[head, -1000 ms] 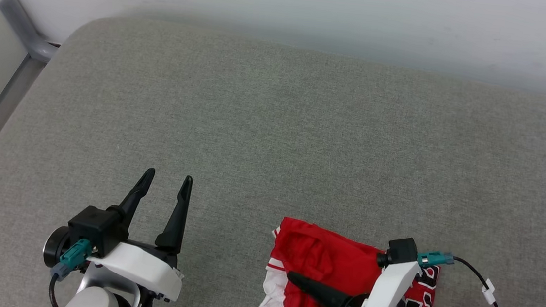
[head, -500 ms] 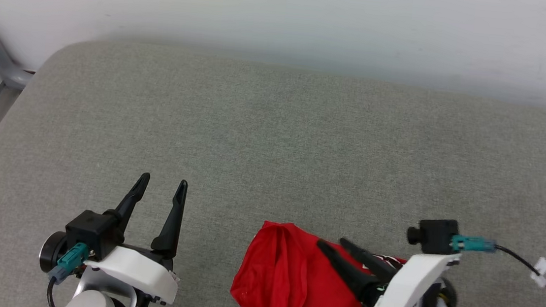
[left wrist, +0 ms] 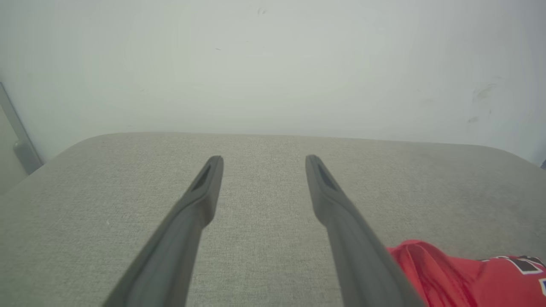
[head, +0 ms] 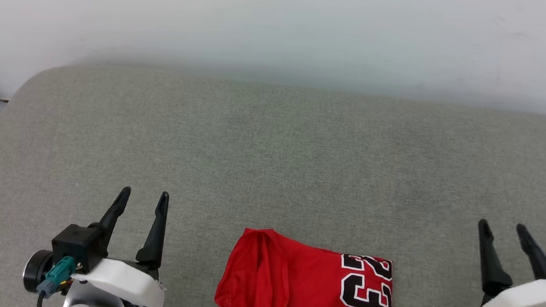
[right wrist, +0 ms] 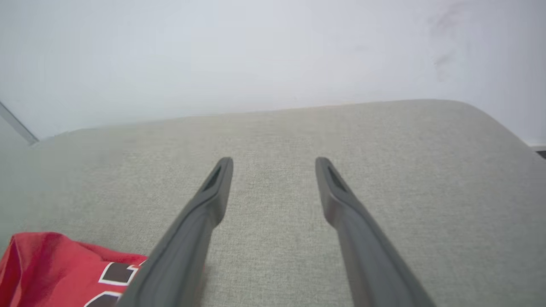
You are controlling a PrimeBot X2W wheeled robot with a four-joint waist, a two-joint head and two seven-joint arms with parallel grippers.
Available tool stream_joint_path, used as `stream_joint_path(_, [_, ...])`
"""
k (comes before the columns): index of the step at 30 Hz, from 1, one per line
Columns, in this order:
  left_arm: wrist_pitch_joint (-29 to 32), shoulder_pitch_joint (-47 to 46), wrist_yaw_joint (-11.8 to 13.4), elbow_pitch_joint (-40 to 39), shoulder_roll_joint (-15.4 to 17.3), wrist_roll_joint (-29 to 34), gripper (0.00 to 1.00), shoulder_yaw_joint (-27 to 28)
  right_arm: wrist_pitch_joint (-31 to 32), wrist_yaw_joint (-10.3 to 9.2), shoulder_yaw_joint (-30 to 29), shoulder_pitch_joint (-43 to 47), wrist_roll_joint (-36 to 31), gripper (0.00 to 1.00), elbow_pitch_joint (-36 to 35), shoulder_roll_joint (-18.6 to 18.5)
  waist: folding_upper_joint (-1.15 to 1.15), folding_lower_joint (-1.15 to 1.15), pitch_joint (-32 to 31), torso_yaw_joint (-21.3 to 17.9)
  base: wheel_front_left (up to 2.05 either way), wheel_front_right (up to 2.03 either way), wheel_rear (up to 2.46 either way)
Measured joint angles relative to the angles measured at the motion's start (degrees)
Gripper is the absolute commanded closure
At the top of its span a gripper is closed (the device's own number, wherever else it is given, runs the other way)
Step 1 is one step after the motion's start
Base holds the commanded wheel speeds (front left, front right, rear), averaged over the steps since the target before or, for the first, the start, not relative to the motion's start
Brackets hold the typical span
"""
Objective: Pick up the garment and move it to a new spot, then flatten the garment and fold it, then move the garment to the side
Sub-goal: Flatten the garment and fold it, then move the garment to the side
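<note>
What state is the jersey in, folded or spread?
Folded: the red jersey lies as a compact block on the grey cushion, number 23 up.

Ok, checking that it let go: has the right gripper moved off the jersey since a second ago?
Yes. The right gripper was over the jersey; now it is open, off to the jersey's right above bare cushion, though the camera shifted too.

Between your left gripper (head: 145,193) and right gripper (head: 502,225) lies the jersey (head: 291,283), a thin, smooth red cloth with soft creases, its black numerals flat and matt with white edging. Under and ahead of both grippers, the cushion (head: 272,163) is a matt grey woven fabric with a fine, slightly rough grain. The fingers (left wrist: 192,221) look like matt dark plastic, the wrist shell (head: 123,279) behind them like smooth white plastic, and the wall (head: 284,26) beyond the fingertips is pale and matt.
</note>
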Motion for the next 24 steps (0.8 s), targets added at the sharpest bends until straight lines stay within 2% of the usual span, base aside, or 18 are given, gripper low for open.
stream_joint_path(6, [-0.01,2.54,1.15,-1.08,0.12,0.64,0.0,0.87,-3.46,0.01,0.13,3.6,-4.54,0.0,-5.86,1.05,0.0,0.0,-2.0,-1.06,0.0,0.0,0.0])
stream_joint_path(14, [-0.01,4.76,2.1,-2.2,0.52,1.51,0.0,0.74,-3.38,0.01,2.69,7.37,-8.87,0.0,-11.47,1.49,0.0,-0.01,-2.9,-1.31,0.0,0.0,0.0])
stream_joint_path(24, [-0.01,5.04,2.76,-2.58,0.66,2.1,0.0,0.79,-1.91,0.01,3.2,8.58,-5.66,0.0,-12.77,1.57,0.0,0.0,-2.82,-1.5,0.0,0.0,0.0])
